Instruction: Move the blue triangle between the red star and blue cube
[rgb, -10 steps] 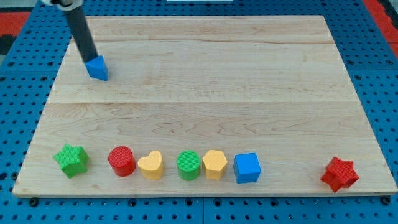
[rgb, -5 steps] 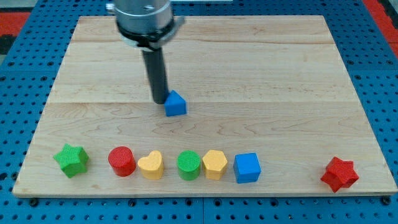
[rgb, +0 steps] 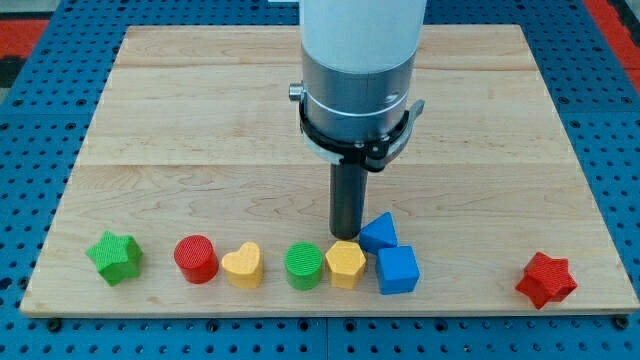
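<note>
The blue triangle (rgb: 377, 232) sits touching the top of the blue cube (rgb: 398, 270), well left of the red star (rgb: 546, 279). My tip (rgb: 346, 237), a bare rod holding nothing, presses its left side. The triangle looks light, rigid and slippery; push low on a flat face.

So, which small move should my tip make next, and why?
Probably push toward the view's right. The blue triangle sits just above the blue cube, my tip at its left, and the red star is far right.
</note>
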